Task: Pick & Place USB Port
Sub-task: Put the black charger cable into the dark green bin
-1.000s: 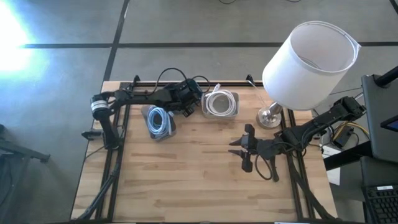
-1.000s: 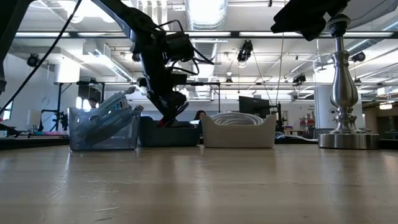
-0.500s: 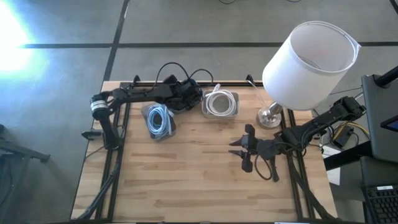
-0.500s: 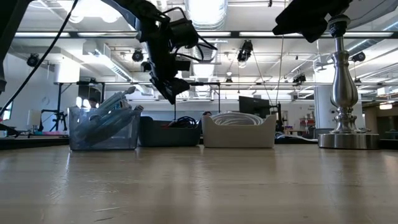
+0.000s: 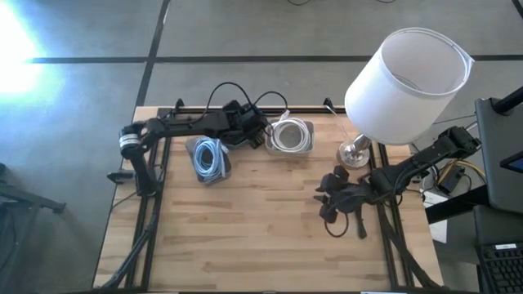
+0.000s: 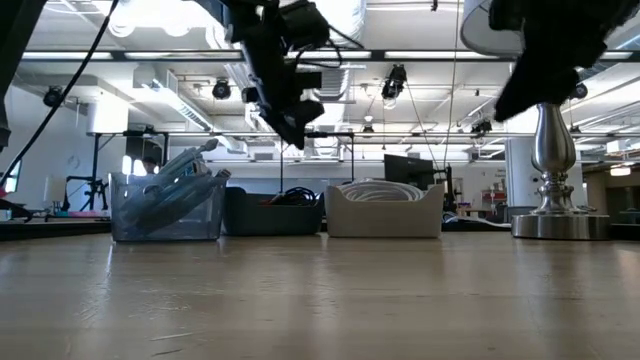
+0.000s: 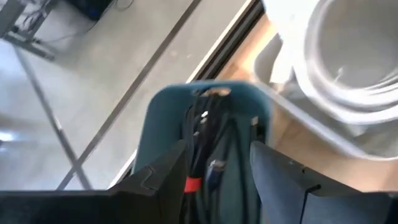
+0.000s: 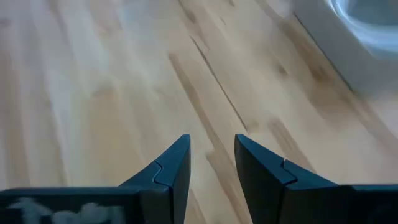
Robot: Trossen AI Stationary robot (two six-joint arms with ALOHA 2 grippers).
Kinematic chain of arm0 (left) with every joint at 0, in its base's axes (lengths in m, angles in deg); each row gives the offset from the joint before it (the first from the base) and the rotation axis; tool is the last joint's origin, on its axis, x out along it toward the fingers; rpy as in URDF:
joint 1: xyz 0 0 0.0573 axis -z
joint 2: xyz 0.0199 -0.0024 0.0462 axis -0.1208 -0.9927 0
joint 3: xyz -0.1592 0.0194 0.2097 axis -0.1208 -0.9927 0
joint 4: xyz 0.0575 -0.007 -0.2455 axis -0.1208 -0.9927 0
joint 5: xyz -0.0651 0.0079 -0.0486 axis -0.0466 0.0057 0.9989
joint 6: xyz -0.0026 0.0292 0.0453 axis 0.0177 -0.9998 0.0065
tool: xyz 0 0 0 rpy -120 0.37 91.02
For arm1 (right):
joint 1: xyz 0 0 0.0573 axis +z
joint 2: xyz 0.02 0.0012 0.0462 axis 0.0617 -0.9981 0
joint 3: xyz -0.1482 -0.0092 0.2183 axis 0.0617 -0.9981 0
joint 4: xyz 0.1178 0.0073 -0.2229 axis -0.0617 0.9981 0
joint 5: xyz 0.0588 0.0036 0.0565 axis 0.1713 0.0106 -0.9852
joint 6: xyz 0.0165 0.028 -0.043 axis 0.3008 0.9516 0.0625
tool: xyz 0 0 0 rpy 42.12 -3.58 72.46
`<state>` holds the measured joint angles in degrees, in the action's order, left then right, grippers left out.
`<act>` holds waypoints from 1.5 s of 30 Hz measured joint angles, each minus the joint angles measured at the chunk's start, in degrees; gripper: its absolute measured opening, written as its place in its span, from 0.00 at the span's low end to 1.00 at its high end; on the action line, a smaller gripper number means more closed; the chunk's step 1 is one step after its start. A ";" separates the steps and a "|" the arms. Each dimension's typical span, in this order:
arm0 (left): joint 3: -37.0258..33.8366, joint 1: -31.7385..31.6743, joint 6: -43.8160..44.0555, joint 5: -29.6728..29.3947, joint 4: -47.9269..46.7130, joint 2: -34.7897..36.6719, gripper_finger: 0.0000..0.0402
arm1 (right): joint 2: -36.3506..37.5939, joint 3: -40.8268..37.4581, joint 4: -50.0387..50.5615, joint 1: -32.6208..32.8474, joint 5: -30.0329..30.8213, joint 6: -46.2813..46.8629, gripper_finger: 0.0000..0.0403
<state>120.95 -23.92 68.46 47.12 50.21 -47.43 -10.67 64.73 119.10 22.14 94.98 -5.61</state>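
Note:
The black USB cable bundle [image 7: 208,143] with a red band [image 7: 194,184] lies coiled in the dark blue bin [image 7: 168,112], which stands at the table's far side between two other bins. My left gripper [image 7: 219,163] hangs open above that bin [image 6: 265,212], with one finger on each side of the cable and well clear of it. In the high view it [image 5: 260,133] covers most of the bin. My right gripper [image 8: 211,149] is open over bare wood at the table's right [image 5: 325,204], slanting down, with nothing between its fingers.
A clear bin of blue cables [image 5: 208,159] stands left of the dark bin and a pale bin of white cable [image 5: 288,136] stands right of it. A lamp with a white shade [image 5: 404,82] rests on its metal base [image 5: 355,153] at the far right. Bare wood fills the table's near half.
My left gripper has risen out of the dark bin, and the black cable stays in the bin. My right gripper has rolled about its own axis and tipped further down, sinking a little.

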 joint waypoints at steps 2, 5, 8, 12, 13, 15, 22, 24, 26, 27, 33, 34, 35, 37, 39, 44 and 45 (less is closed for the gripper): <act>1.45 1.01 -0.58 0.72 -0.02 0.04 0.44 | 0.00 -0.07 3.98 0.34 0.02 5.22 0.29; 3.42 2.52 -1.96 3.15 0.11 0.14 0.45 | 0.00 -0.31 11.80 1.46 0.03 15.83 0.31; 4.81 3.93 -2.35 5.26 0.18 0.31 0.44 | 0.00 -1.02 20.35 3.70 -0.47 27.99 0.32; 5.34 5.09 -2.37 5.64 0.31 0.34 0.45 | 0.00 -2.79 26.70 7.83 -3.90 43.12 0.34; 5.26 5.18 -2.37 5.63 0.67 0.34 0.44 | 0.00 -3.56 26.75 8.94 -5.13 46.16 0.34; 4.89 5.26 -2.37 5.62 1.72 0.34 0.44 | 0.00 -5.12 26.64 10.66 -8.16 51.26 0.34; 4.87 5.32 -2.39 5.58 2.91 0.34 0.44 | -0.02 -10.92 25.90 14.28 -18.65 64.92 0.34; 4.87 5.32 -2.50 5.58 3.21 0.34 0.44 | -0.02 -11.48 24.51 14.37 -18.86 65.76 0.34; 4.87 5.32 -2.71 5.51 3.35 0.34 0.44 | -0.02 -11.98 24.08 14.34 -18.91 67.21 0.35; 4.87 5.32 -2.72 5.51 3.44 0.34 0.44 | -0.02 -12.22 24.04 14.34 -18.93 67.94 0.35; 4.83 5.30 -3.74 5.51 3.82 0.34 0.44 | 0.00 -13.11 23.23 14.34 -19.17 69.09 0.34; 4.82 5.32 -3.84 5.53 3.82 0.34 0.44 | 0.00 -13.14 23.14 14.34 -19.17 69.21 0.34; 4.82 5.32 -3.84 5.52 3.88 0.34 0.44 | 0.00 -13.14 23.00 14.34 -19.21 69.21 0.33; 4.80 5.31 -3.86 5.51 4.17 0.34 0.44 | -0.07 -13.11 22.70 14.34 -19.39 69.29 0.32; 4.80 5.30 -3.86 5.51 4.39 0.34 0.44 | -0.36 -13.11 22.57 14.34 -19.56 69.69 0.32; 4.80 5.30 -3.88 5.52 5.09 0.34 0.44 | -2.36 -13.07 22.14 14.29 -21.74 67.11 0.30; 4.80 5.32 -3.88 5.51 5.07 0.34 0.44 | -2.91 -13.07 21.58 14.29 -22.15 65.89 0.29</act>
<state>125.75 -18.60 64.58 52.63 55.28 -47.10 -13.58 51.66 140.68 36.43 72.83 60.28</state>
